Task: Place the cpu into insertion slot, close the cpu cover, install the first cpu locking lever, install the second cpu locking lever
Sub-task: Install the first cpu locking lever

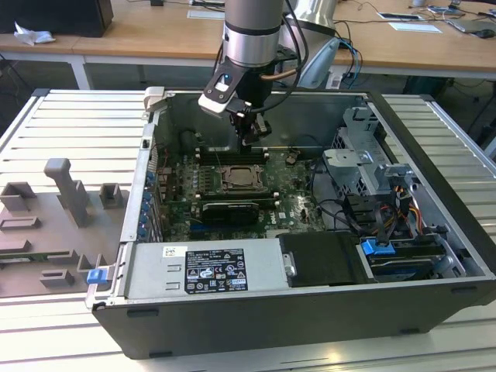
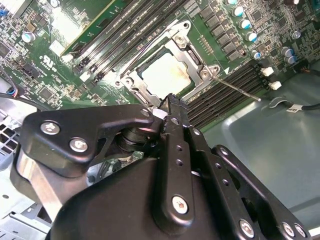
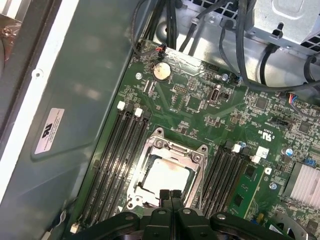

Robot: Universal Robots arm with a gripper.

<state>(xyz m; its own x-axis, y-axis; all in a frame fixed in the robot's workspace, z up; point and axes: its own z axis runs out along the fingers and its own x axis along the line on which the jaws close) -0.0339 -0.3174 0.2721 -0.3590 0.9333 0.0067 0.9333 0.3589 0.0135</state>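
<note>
Ribbed metal surface point(image 1: 70, 116) with open steel case point(image 1: 434, 155) on it. Hand point(image 1: 249, 133) clenched, empty, hovering just above slot point(image 1: 242, 178). Cpu point(image 3: 169, 175) sits in slot, a pale matte square framed by thin silvery cover point(image 3: 172, 149) lying flat. Risks: hard black tips scraping cpu top or glossy green board point(image 3: 200, 100); thin springy wire lever point(image 2: 235, 86) likely slipping off the smooth tips.

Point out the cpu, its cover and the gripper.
Pale square metal cpu point(image 3: 167, 175): first wrist view, centre of top.
Silvery square-frame cpu cover point(image 3: 142, 169): first wrist view, frame edge.
Black gripper point(image 3: 170, 193): first wrist view, between fingertips.
</note>
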